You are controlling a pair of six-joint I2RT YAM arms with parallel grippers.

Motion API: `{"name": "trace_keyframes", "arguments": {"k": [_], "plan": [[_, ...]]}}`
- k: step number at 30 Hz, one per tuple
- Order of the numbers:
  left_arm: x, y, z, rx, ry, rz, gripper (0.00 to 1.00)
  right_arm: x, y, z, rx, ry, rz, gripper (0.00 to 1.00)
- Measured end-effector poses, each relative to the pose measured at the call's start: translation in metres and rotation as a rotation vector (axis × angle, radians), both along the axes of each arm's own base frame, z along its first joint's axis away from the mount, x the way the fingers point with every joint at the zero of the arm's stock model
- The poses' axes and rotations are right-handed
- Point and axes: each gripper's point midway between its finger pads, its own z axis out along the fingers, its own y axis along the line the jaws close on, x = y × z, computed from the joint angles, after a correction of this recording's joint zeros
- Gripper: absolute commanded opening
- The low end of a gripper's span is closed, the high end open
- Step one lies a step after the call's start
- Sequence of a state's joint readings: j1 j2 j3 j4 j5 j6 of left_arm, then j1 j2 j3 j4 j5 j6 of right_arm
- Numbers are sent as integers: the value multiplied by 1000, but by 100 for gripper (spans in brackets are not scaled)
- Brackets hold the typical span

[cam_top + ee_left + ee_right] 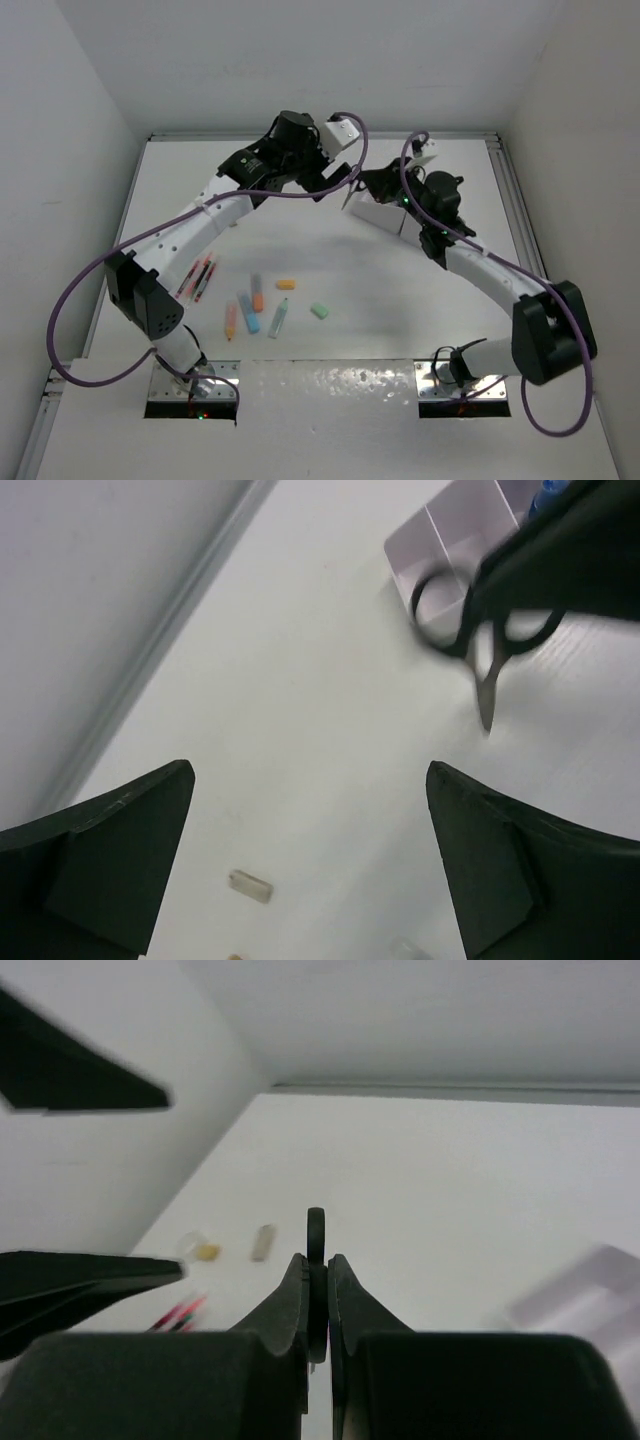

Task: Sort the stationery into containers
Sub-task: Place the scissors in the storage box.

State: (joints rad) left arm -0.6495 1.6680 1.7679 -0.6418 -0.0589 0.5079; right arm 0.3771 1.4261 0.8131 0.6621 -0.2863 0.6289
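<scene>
Nearest, on the bench (420, 290), a loose cluster of short markers (248, 314), orange, blue and green, lying flat just ahead of the arm bases. At ten o'clock from them, thin pink and red pens (198, 278) side by side; at one o'clock, a small orange eraser (286, 284); at three o'clock, a green eraser (319, 310). Farther on, toward twelve o'clock, left tool (308, 780) with fingers spread wide and gripping nothing. Close by at three o'clock, right tool (316, 1265) pinched shut on a handle loop of the black-handled scissors (484, 680), hanging blade-down. Farthest, white organizer (440, 540) beneath the right arm, at about one o'clock on the bench, pale lilac compartments only partly in sight.
</scene>
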Motion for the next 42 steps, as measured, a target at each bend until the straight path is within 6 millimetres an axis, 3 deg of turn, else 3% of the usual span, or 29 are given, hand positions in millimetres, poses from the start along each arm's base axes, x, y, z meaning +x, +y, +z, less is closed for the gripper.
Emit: {"name": "trace_keyframes", "arguments": {"k": [4,8,10,13,16,20,27,35,36,37,39,40,42], "plan": [[-5,20,-21,-44,89,95,100,8,-61,13,-54,-18,-292,0],[1,67,-51,-72,176,259,100,12,-124,37,-75,-61,-598,0],[0,92,-69,-65,215,337,100,14,-152,39,-83,-60,-737,0],[-8,123,-93,-45,265,429,100,19,-186,30,-117,-40,-913,0],[-20,135,-106,-35,293,462,100,28,-210,3,-187,5,-1051,0],[-30,141,-107,-37,290,475,100,32,-227,-32,-286,76,-1156,0],[-31,151,-107,-43,271,499,100,29,-238,-35,-276,83,-1233,0],[-28,153,-106,-40,257,504,100,34,-228,-72,-288,178,-1189,0],[-27,153,-106,-40,255,504,100,34,-228,-74,-291,186,-1183,5],[-27,153,-105,-39,252,504,100,34,-226,-76,-293,192,-1174,21],[-26,154,-105,-38,247,506,100,35,-223,-78,-301,202,-1149,33],[-25,155,-106,-36,245,507,100,36,-220,-79,-309,205,-1133,48],[-25,156,-108,-30,244,508,100,38,-215,-78,-336,213,-1094,57]]}}
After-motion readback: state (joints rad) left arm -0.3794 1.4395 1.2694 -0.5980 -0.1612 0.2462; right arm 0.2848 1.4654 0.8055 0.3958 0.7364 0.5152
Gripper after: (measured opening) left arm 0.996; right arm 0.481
